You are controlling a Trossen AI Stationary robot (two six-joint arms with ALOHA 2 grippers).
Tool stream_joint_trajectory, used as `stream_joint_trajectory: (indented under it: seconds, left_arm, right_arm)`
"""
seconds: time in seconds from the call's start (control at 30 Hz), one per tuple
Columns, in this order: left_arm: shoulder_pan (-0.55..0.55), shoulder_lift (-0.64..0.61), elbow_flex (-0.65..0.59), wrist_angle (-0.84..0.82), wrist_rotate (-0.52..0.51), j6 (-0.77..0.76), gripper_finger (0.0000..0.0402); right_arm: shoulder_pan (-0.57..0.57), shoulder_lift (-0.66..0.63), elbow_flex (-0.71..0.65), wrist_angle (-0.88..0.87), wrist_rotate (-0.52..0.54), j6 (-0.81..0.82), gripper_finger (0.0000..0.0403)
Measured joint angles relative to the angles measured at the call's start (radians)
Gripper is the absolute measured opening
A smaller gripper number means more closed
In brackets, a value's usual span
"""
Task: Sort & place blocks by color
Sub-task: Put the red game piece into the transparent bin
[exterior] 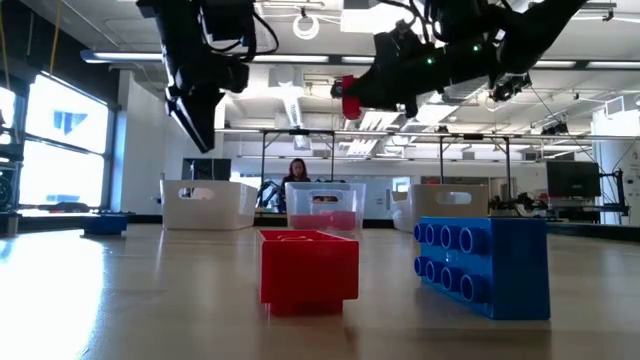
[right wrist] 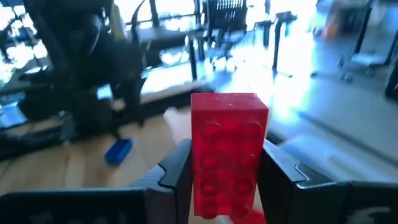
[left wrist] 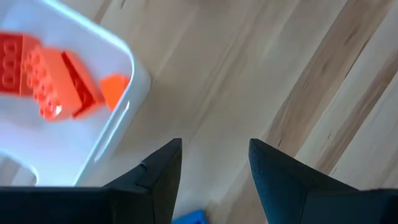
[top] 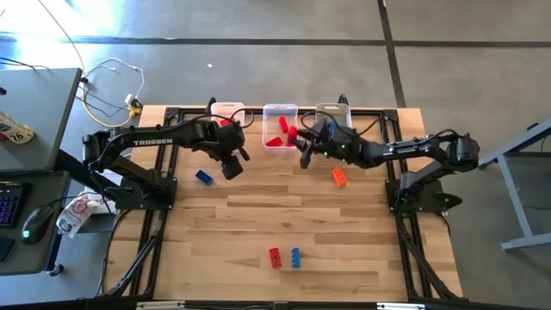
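Note:
My right gripper (top: 301, 148) (right wrist: 224, 174) is shut on a red block (right wrist: 229, 149) (top: 293, 133) and hangs high over the right rim of the middle bin (top: 280, 110), which holds red blocks (top: 275, 139). My left gripper (top: 232, 165) (left wrist: 214, 162) is open with nothing between its fingers. It points down at bare wood just in front of the left bin (left wrist: 118, 106), where red and orange blocks (left wrist: 56, 81) lie. Flat on the table lie a blue block (top: 204, 177), an orange block (top: 339, 176), and a red block (top: 275, 257) beside a blue one (top: 295, 257). My right gripper pinches the red block's two long sides (right wrist: 199, 168) between its two fingers. The fingers come nearly level from the table's right and lie across the upright block, whose top end sticks up above the fingertips. The block (exterior: 348, 97) is lifted well clear of table and bins.
A third bin (top: 331, 116) stands at the far edge, right of the middle one. The wood between the bins and the near pair of blocks is open. A desk with a keyboard and mouse (top: 34, 226) sits left of the table. A person (exterior: 297, 172) is seated far behind.

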Motion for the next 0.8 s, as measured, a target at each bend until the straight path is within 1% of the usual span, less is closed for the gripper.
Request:
stream_joint_trajectory:
  seconds: [0.2, 0.33, 0.37, 0.57, 0.8]
  left_arm:
    - [-0.01, 0.0, 0.0, -0.081, 0.0, -0.024, 0.0172]
    - [-0.036, 0.0, 0.0, -0.104, 0.0, -0.047, 0.0172]
    - [-0.044, 0.0, 0.0, -0.107, 0.0, -0.046, 0.0172]
    - [-0.095, 0.0, 0.0, -0.118, -0.002, -0.049, 0.0172]
    - [-0.145, 0.0, 0.0, -0.136, -0.073, -0.047, 0.0172]
  right_arm:
    - [-0.042, 0.001, 0.0, 0.118, 0.0, -0.083, 0.0111]
    - [-0.059, 0.03, 0.004, 0.205, -0.002, -0.136, 0.0111]
    - [-0.063, 0.041, 0.013, 0.205, -0.002, -0.144, 0.0111]
    - [-0.092, 0.129, 0.109, 0.133, -0.026, -0.153, 0.0111]
    - [-0.106, 0.266, 0.243, -0.108, -0.024, -0.119, 0.0111]
